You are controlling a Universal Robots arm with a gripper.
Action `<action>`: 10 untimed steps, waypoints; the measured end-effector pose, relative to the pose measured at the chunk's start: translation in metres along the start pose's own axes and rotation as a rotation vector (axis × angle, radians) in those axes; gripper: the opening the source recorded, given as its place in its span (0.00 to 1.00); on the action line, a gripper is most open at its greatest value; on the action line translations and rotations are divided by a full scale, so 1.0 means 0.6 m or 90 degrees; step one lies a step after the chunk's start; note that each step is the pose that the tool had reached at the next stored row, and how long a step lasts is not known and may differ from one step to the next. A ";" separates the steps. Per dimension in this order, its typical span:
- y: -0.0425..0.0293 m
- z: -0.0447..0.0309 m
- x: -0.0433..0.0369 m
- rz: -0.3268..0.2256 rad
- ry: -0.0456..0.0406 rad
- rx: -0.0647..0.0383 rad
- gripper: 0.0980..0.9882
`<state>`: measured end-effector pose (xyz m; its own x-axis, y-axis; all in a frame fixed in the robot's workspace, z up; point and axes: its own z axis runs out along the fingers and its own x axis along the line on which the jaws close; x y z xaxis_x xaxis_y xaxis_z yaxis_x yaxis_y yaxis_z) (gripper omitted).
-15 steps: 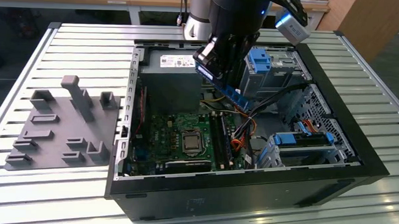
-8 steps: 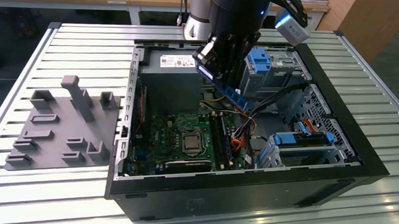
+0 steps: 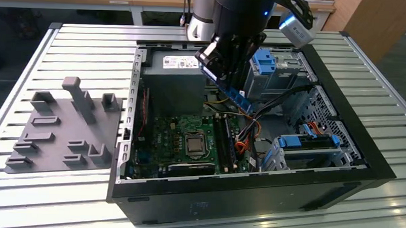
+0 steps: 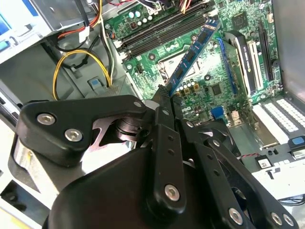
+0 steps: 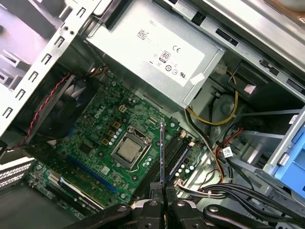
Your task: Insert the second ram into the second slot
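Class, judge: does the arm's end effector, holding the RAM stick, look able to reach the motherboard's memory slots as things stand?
Probably yes: the open case leaves the memory slots uncovered below the RAM stick in the end effector.

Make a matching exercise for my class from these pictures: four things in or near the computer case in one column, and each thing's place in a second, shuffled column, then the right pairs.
Things
1. second ram
2. grey fixture
3. processor
4. power supply

Places
A. on the slatted table, outside the case
B. clamped in the gripper, above the motherboard
C. flat in its socket on the motherboard
D. metal box with a white label, at one end of the case

Pairs: 1-B; 2-A; 3-C; 4-D
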<state>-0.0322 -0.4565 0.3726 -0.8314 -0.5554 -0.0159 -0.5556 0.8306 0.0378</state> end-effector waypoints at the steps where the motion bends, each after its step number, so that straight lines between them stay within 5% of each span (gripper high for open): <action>1: 0.000 0.000 0.000 0.003 -0.0001 0.000 0.04; 10: 0.000 0.000 0.000 0.030 -0.0011 0.000 0.04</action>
<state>-0.0322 -0.4565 0.3726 -0.8565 -0.5159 -0.0159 -0.5162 0.8557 0.0377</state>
